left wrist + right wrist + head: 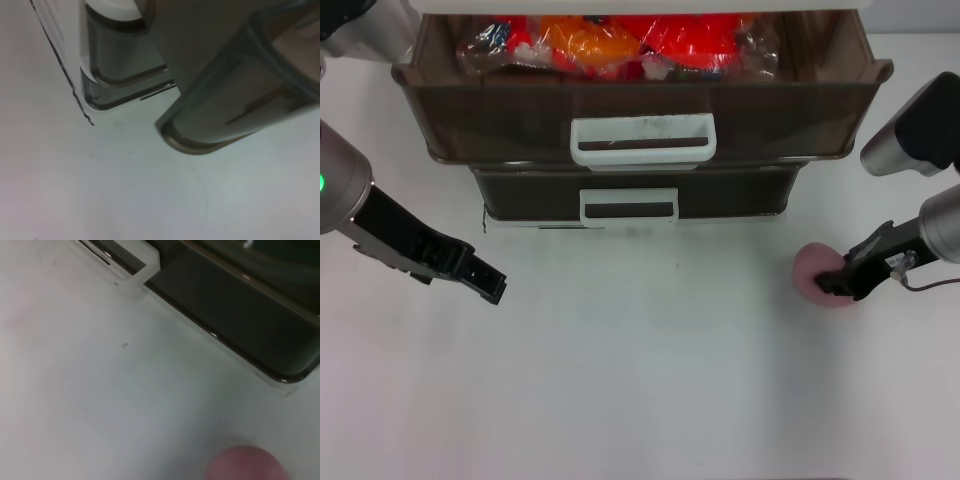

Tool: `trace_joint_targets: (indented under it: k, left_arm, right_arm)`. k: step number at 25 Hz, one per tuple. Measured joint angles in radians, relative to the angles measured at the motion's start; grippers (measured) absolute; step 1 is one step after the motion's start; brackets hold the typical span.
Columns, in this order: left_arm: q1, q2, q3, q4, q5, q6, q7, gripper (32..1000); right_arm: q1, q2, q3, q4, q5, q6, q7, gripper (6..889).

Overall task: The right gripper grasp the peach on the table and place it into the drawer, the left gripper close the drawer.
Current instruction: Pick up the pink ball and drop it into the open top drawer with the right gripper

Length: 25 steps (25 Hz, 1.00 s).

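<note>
Fingers of the small black right gripper [838,283] close around the round pink peach [814,268] on the plain white worktop [650,380], right of the open smoky-brown translucent drawer [520,115]. The ribbed black left gripper [485,282] hovers near-left; whether its fingers are parted I cannot tell.

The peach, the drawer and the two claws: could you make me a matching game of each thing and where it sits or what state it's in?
Things:
1. peach
2. drawer
3. left gripper
4. right gripper

Places or states:
A. pulled open, red and orange packets inside
B. over bare table, left of the cabinet front
C. on the table's right side, pink, not in the drawer
D. right at the peach

Pairs: 1-C, 2-A, 3-B, 4-D
</note>
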<state>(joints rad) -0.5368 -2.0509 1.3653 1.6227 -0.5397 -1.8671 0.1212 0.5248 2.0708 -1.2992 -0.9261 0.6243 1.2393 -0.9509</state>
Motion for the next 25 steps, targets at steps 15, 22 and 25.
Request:
trace_joint_targets:
  k: [15, 22, 25]
  left_arm:
    - [0.011, 0.0016, 0.0, 0.0, 0.002, 0.0, 0.0, 884]
    - [0.014, 0.0016, 0.0, 0.0, 0.007, 0.0, 0.007, 884]
    - [0.015, 0.001, 0.0, 0.01, 0.0, 0.0, 0.009, 884]
  right_arm:
    - [-0.042, -0.003, 0.028, -0.117, -0.002, 0.053, 0.026, 121]
    - [-0.132, -0.007, 0.196, -0.445, -0.016, 0.132, 0.064, 120]
    - [-0.153, -0.008, 0.315, -0.58, 0.024, 0.147, 0.056, 120]
